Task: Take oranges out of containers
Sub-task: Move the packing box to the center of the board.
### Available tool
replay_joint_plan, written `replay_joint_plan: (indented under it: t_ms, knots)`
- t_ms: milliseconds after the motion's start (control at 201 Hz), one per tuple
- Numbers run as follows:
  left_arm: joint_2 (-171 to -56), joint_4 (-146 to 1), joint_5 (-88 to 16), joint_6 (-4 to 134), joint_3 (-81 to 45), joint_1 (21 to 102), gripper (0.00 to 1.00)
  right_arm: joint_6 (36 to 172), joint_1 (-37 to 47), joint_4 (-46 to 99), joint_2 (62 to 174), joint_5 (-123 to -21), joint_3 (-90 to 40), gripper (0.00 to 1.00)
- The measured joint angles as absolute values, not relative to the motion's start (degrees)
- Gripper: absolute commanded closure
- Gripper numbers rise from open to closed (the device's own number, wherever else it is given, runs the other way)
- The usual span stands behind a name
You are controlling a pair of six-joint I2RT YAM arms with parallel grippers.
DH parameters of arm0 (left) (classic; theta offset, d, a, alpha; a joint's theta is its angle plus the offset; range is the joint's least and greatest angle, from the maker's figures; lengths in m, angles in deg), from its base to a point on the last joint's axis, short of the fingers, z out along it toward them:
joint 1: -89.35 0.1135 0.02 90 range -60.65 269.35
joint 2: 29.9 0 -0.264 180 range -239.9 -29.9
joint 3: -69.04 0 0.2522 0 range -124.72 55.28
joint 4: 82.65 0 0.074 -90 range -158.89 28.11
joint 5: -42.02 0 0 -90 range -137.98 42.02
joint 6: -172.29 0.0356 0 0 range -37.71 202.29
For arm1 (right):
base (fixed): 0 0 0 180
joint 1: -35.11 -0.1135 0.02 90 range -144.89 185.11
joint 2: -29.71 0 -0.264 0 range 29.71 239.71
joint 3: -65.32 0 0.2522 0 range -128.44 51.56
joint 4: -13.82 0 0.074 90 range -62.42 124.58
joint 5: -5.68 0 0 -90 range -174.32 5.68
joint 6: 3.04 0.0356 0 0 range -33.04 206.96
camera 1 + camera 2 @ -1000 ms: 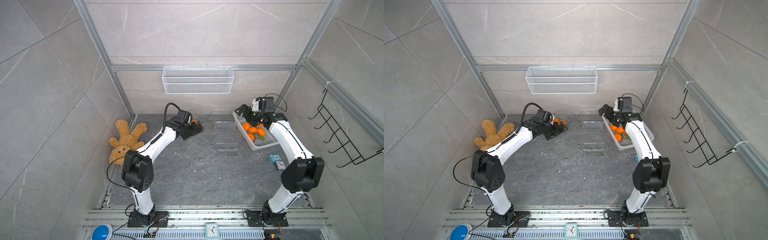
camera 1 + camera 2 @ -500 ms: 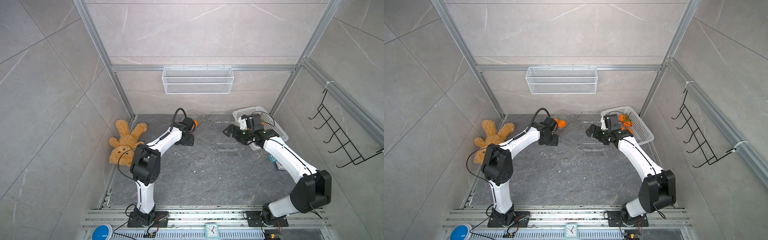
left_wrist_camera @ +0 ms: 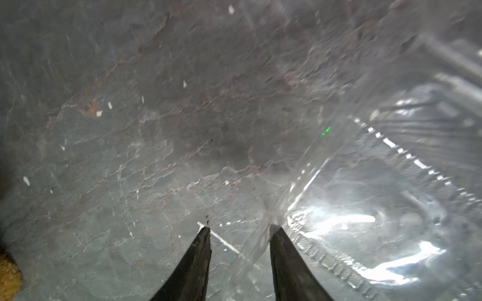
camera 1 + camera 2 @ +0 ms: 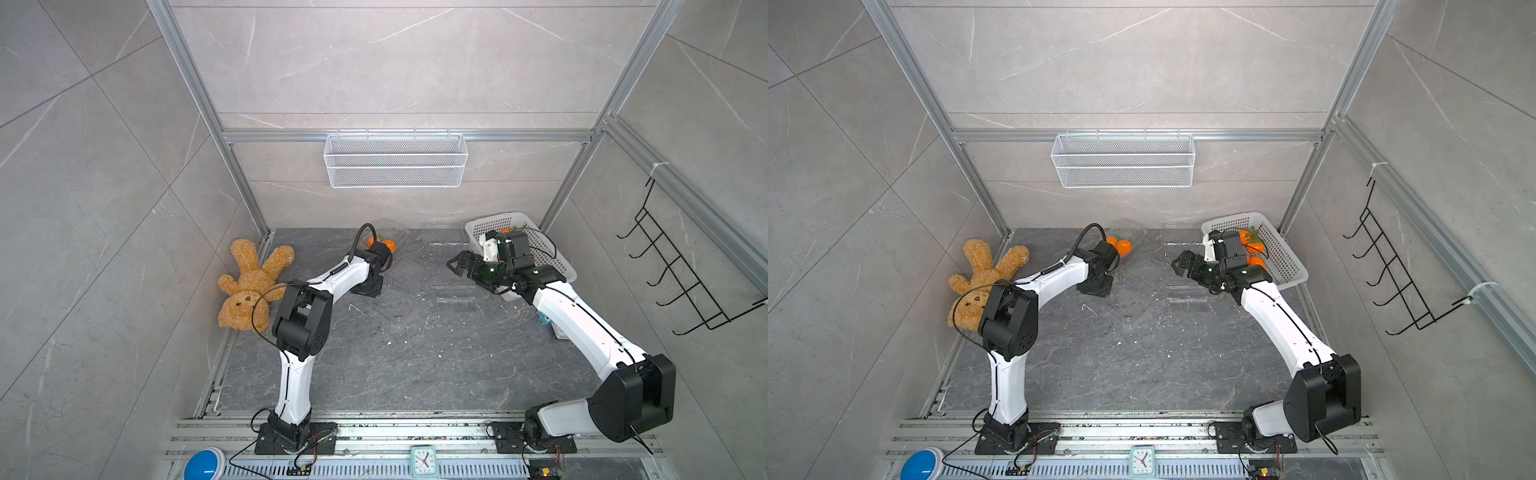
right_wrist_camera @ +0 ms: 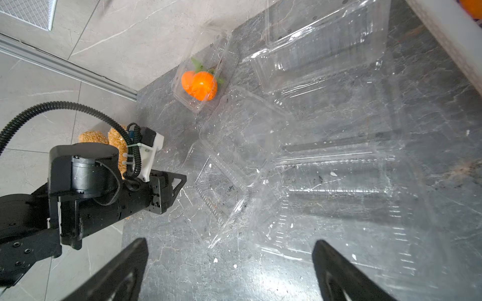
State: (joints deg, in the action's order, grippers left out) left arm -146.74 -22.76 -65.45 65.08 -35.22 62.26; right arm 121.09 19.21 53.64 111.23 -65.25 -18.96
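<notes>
Closing at the rim of a clear container [image 3: 365, 208], the left gripper [image 3: 240, 228] borders bare floor [image 3: 156, 130]; the right gripper [image 5: 230, 241] hangs spread.

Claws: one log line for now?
left claw closing at empty container rim | right claw open, empty | two oranges inside far container | more oranges in white basket

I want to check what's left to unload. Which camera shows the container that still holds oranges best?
The right wrist view: the container and its two oranges show whole, close and unblocked. In both top views they are small and far, crowded by the left arm. The left wrist view shows only an empty container.
</notes>
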Motion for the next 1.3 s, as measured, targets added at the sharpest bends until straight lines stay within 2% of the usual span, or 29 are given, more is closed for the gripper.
replay_joint_plan:
  t_ms: [259,334,588,728,813,1027,1301]
  knots:
    - [-139.2,-21.1,-66.1,62.3,-25.3,76.6,0.68,121.9,16.8,51.1,111.8,-64.5,-18.3,0.0]
    - [-138.8,-19.0,-67.5,62.0,-26.7,79.2,0.72,122.0,16.2,50.6,112.3,-64.3,-18.3,0.0]
    - [-138.6,-18.1,-62.1,61.0,-32.7,93.2,0.72,122.1,15.3,49.7,112.5,-64.3,-17.6,0.0]
    - [-142.8,-17.9,-58.6,58.8,-38.8,99.0,0.72,122.4,14.9,49.1,112.8,-64.3,-16.9,0.0]
    - [-145.0,-18.2,-56.6,57.6,-41.0,99.2,0.66,122.4,14.2,49.1,112.9,-64.4,-16.7,0.0]
    - [-145.3,-18.4,-52.3,55.2,-43.2,97.8,0.4,122.4,13.2,48.5,113.7,-64.3,-16.6,0.0]
    - [-138.9,-18.9,-49.4,54.4,-43.2,94.3,0.13,122.4,9.9,47.3,121.2,-64.4,-19.8,0.0]
